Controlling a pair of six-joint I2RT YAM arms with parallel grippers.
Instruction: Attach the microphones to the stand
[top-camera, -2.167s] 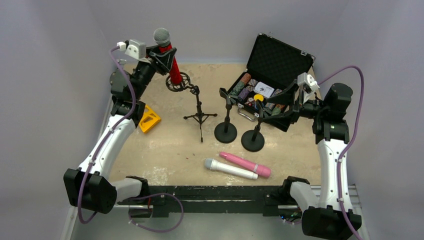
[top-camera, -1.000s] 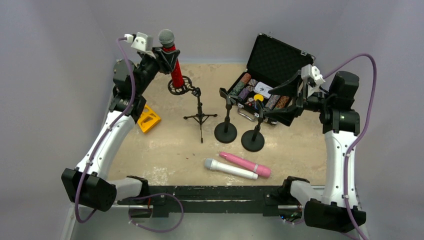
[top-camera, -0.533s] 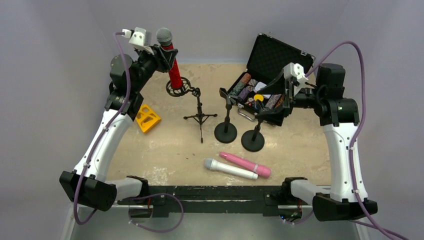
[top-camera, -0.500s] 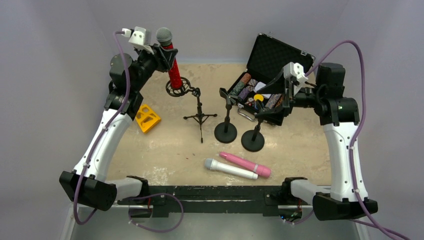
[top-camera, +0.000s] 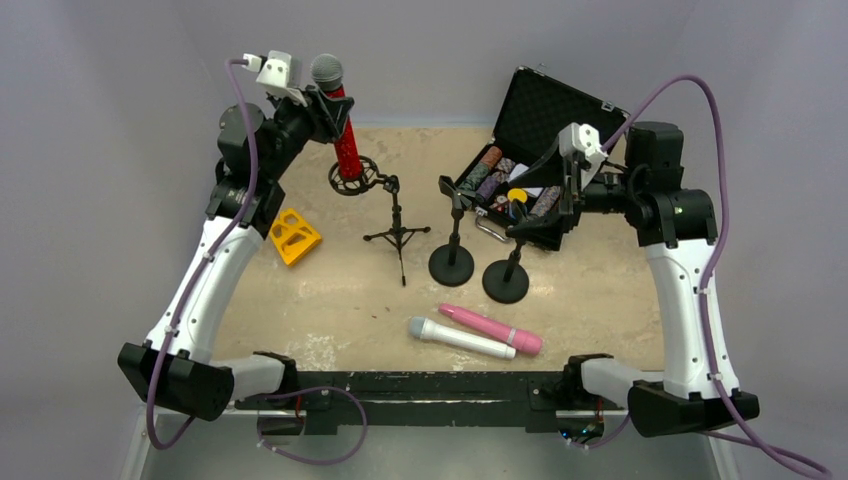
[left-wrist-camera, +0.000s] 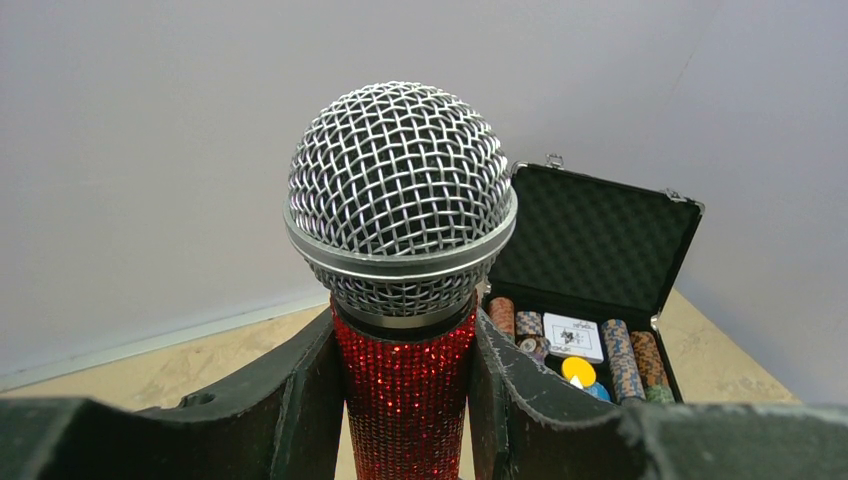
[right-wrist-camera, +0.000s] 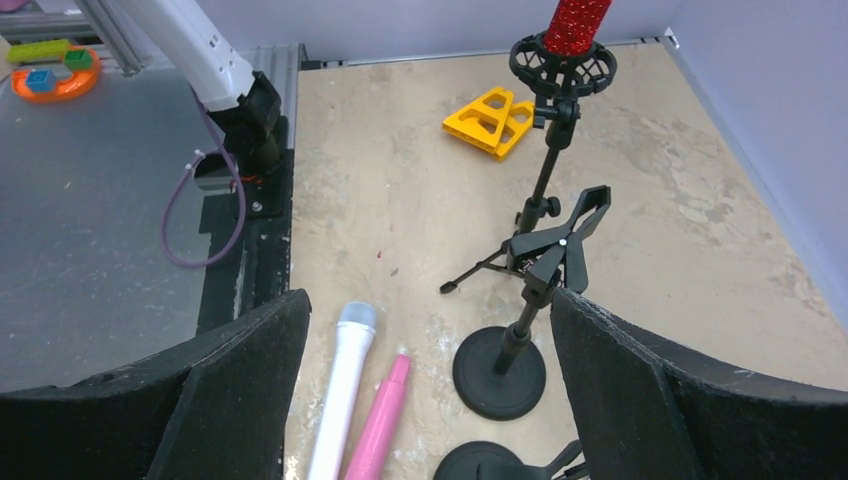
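My left gripper (top-camera: 335, 112) is shut on the glittery red microphone (top-camera: 343, 135), just below its grey mesh head (left-wrist-camera: 400, 190). The microphone stands nearly upright, and its lower end sits in the ring holder (top-camera: 350, 181) of the tripod stand (top-camera: 398, 226). The right wrist view shows that end in the ring (right-wrist-camera: 562, 58). The white microphone (top-camera: 460, 338) and the pink microphone (top-camera: 492, 329) lie side by side near the front edge. My right gripper (top-camera: 533, 224) is open and empty, held above the two round-base clip stands (top-camera: 452, 262) (top-camera: 506, 280).
An open black case (top-camera: 548, 128) with poker chips stands at the back right, under my right arm. A yellow triangular block (top-camera: 292, 236) lies at the left. In the right wrist view the white microphone (right-wrist-camera: 340, 400) and pink microphone (right-wrist-camera: 380, 425) lie between the jaws.
My left gripper has straightened the red microphone and set its end lower into the ring. My right arm has risen and swung left, bringing its open gripper over the clip stands.
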